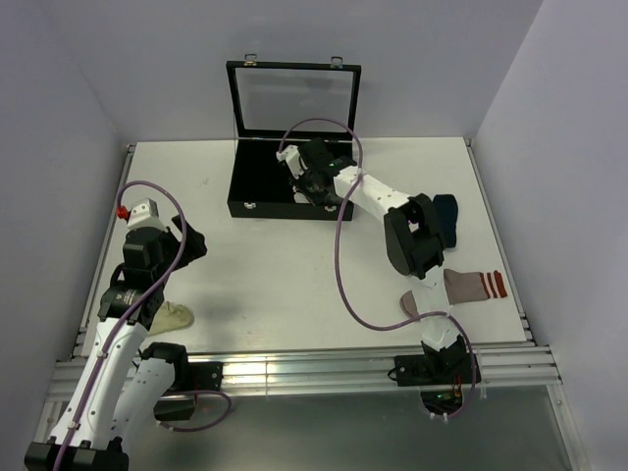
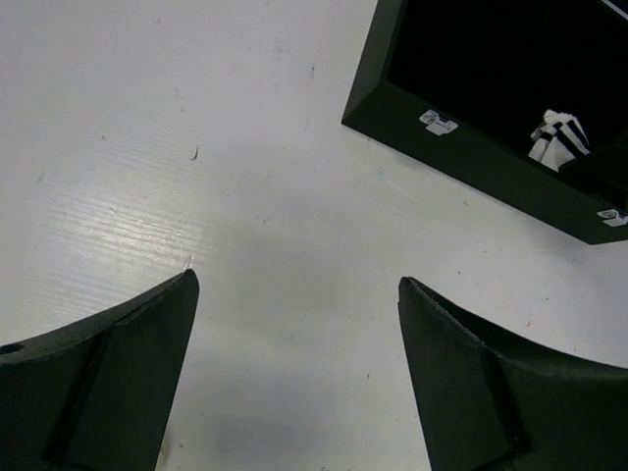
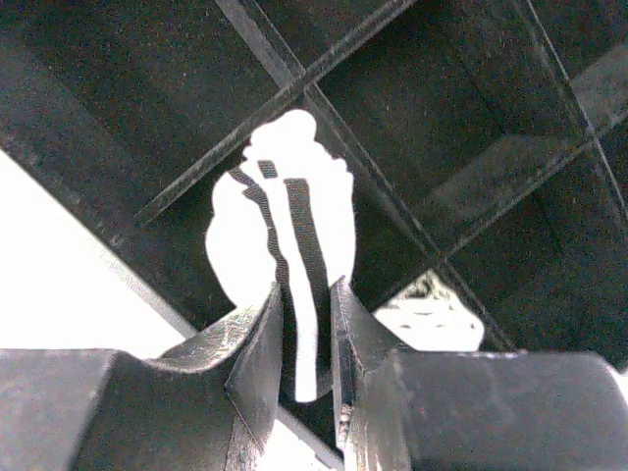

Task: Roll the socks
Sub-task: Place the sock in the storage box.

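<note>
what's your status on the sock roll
right fingers shut on white striped sock at black case. left fingers open, empty. case dividers close behind sock.

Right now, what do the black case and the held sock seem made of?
The black case: rigid, matte, perhaps painted wood or plastic; straight edges, thin dividers. The white striped sock: soft knit fabric, bunched where the right gripper pinches it.

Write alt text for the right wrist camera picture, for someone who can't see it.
The right tool pinches a white sock with black stripes, holding it over a black box split into compartments by dividers. A second white bundle lies in a compartment to the right, and a strip of white table shows at left.
</note>
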{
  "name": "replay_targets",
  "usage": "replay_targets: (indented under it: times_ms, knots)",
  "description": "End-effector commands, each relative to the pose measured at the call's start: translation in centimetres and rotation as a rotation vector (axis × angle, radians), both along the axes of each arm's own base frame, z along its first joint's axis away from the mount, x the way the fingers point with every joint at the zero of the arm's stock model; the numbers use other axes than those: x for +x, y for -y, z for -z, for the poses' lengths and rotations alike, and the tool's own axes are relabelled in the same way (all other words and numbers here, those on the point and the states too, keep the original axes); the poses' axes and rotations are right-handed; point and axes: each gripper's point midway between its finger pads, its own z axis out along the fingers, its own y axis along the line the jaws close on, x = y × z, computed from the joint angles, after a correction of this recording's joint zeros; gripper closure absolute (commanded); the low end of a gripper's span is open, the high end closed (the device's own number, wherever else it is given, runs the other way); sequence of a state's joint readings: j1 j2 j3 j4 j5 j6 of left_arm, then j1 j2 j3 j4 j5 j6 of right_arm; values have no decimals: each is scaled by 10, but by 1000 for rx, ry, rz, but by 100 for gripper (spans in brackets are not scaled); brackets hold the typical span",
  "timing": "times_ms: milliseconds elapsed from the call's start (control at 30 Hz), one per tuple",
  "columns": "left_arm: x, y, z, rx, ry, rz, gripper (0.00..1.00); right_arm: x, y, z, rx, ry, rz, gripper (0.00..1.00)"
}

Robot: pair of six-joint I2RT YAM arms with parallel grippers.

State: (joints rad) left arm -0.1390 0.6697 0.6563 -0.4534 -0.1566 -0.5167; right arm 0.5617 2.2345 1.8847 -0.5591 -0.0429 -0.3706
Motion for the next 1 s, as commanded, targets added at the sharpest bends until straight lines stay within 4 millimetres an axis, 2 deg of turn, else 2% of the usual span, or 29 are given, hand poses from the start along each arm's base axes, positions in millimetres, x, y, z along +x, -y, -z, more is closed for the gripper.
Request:
replay_targets:
  times_ms: [0,67,233,400,633,767,967]
  knots:
    - [4,-4,-4,17,26,-17,12,-33,17,-21,-54,-82,57,100]
    - [4,-4,-5,17,27,-15,12,-31,20,-24,-79,-89,72,100]
    - [4,-4,-4,17,26,-15,12,-36,28,-17,-131,-135,83,100]
    - [4,-3,-3,19,21,-12,12,-37,25,-13,-133,-153,75,100]
    - [4,-1,-2,16,18,-8,12,-25,3,-3,-100,-151,58,100]
    - [4,-2,-3,17,21,-9,12,-20,-4,16,-94,-160,73,100]
    - [4,-1,-3,17,20,-10,12,-15,-25,20,14,-152,69,100]
